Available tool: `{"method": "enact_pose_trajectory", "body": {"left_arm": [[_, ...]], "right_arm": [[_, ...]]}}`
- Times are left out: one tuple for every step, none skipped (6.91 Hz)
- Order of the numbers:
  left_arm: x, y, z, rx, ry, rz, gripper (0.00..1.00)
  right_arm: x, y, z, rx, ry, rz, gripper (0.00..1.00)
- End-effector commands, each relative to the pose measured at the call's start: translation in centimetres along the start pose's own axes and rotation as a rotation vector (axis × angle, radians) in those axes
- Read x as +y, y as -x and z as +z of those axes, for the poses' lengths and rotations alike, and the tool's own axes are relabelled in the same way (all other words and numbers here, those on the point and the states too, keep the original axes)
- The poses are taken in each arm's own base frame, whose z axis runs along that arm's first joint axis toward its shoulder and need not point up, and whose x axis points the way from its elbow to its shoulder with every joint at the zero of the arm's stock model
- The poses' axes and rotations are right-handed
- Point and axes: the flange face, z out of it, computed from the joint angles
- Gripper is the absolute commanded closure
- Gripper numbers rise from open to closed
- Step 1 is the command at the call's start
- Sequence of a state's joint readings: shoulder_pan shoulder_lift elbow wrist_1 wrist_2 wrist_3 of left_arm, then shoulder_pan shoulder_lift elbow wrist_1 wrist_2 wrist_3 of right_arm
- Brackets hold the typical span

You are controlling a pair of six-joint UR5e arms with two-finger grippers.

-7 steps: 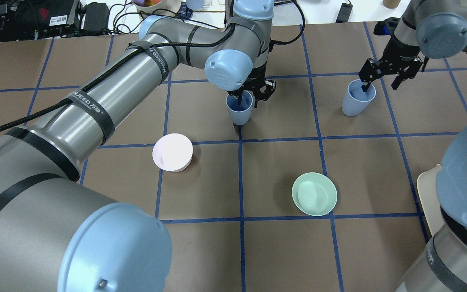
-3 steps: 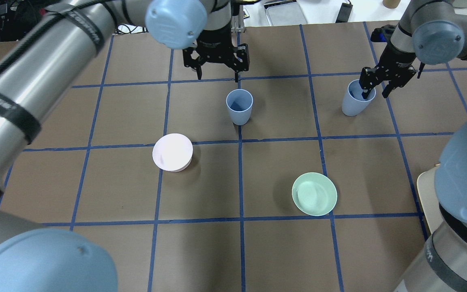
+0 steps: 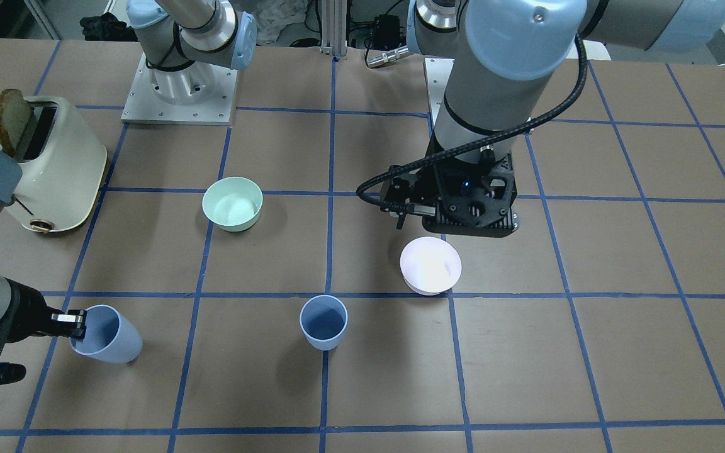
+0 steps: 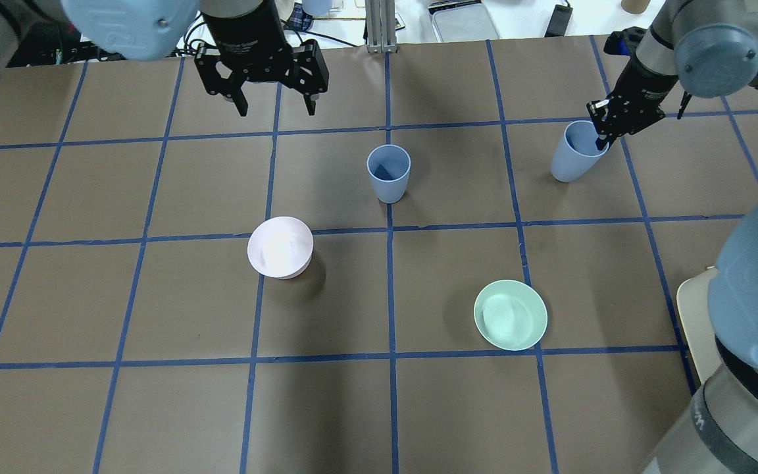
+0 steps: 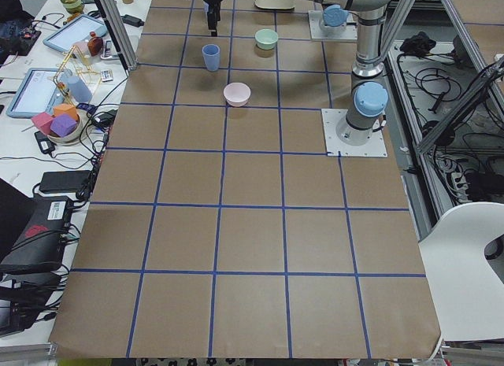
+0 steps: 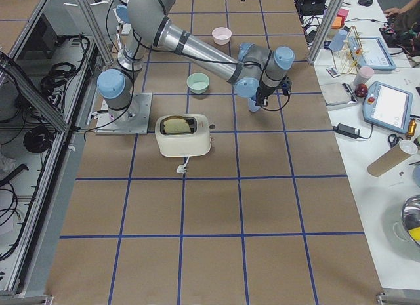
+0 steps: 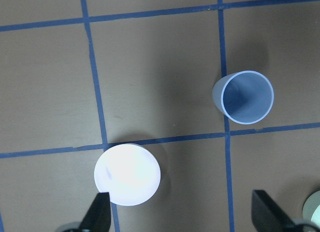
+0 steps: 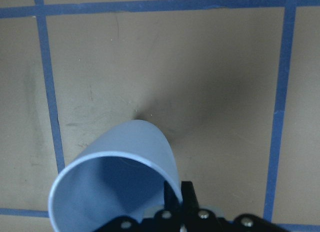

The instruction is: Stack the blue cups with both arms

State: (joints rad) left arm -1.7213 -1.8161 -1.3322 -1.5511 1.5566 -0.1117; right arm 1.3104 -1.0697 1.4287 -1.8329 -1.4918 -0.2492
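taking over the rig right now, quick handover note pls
Left gripper: open, empty, raised, off to the side of the centre cup.
Right gripper: shut on the rim of the right cup, one finger inside; the cup is tilted.
Centre cup: upright, free, nothing in it.
Done: right cup gripped.
Left: lift the right cup, carry it over, and nest it in the centre cup.
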Motion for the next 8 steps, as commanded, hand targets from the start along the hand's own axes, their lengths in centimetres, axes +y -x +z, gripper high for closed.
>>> {"method": "enact_pose_trajectory", "body": {"left_arm": [[3.6, 3.6, 0.2, -0.006, -0.051, 0.004, 0.0], [4.6, 6.8, -1.0, -0.017, -0.066, 0.043, 0.0], [4.9, 9.2, -2.0, -0.011, -0.076, 0.003, 0.0], [5.2, 9.5, -2.4, -0.011, -0.084, -0.008, 0.0], [5.2, 9.4, -2.4, -0.012, -0.084, -0.016, 0.0], [5.2, 9.4, -2.4, -0.014, -0.083, -0.016, 0.0], [5.1, 9.5, -2.5, -0.016, -0.085, -0.018, 0.0], [5.1, 9.6, -2.5, -0.019, -0.087, -0.018, 0.0]], "right_arm": [[2.2, 4.4, -6.9, 0.021, -0.09, 0.113, 1.0], [3.2, 11.1, -8.3, 0.044, -0.118, 0.098, 1.0], [4.3, 16.8, -8.4, 0.128, -0.086, 0.169, 1.0], [5.2, 22.4, -8.1, 0.14, -0.092, 0.194, 1.0], [6.5, 27.0, -8.0, 0.132, -0.107, 0.209, 1.0], [7.5, 31.3, -7.4, 0.126, -0.12, 0.268, 1.0], [7.7, 35.1, -7.4, 0.107, -0.144, 0.24, 1.0], [6.7, 37.2, -7.1, 0.059, -0.135, 0.252, 1.0]]}}
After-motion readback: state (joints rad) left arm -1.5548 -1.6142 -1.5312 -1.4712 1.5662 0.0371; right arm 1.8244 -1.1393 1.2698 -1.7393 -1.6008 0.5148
